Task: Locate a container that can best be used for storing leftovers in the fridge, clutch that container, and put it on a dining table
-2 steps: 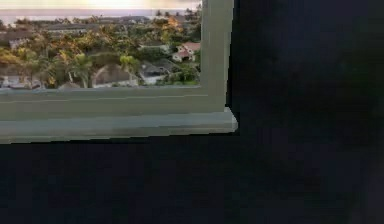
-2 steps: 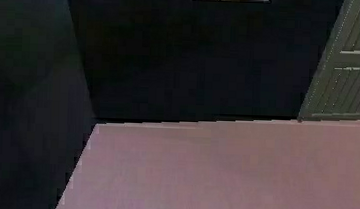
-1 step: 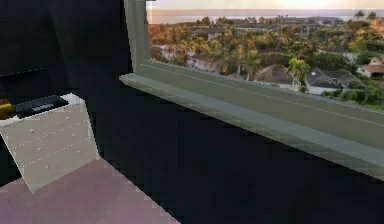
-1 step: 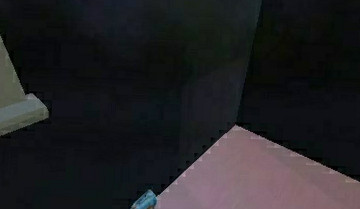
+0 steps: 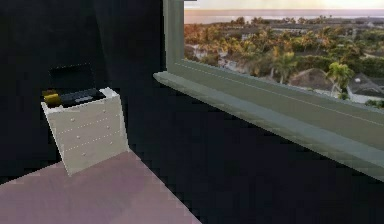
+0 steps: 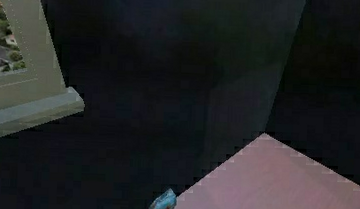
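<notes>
A white drawer chest (image 5: 88,130) stands ahead at the forward view's left, dark items (image 5: 79,97) on top. The tool's state cannot be told.

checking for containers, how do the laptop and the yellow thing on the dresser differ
The laptop is black and angular, the yellow thing small and rounded. The laptop's screen stands taller; the yellow thing sits low at its left. Both rest on the white dresser.
</notes>
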Available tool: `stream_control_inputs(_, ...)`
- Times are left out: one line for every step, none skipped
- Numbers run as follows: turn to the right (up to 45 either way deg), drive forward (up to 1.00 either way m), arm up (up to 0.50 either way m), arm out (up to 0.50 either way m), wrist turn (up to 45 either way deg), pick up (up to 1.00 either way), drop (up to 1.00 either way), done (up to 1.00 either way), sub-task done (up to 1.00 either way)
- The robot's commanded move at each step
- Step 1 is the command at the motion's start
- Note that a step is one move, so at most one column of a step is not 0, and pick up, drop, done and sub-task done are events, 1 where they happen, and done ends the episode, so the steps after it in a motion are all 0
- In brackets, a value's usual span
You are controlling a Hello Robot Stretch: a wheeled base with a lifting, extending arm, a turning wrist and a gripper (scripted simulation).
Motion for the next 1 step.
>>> stream_control_inputs(0.0, 0.0, 0.24, 0.0, 0.0, 0.0, 0.0, 0.0, 0.0)
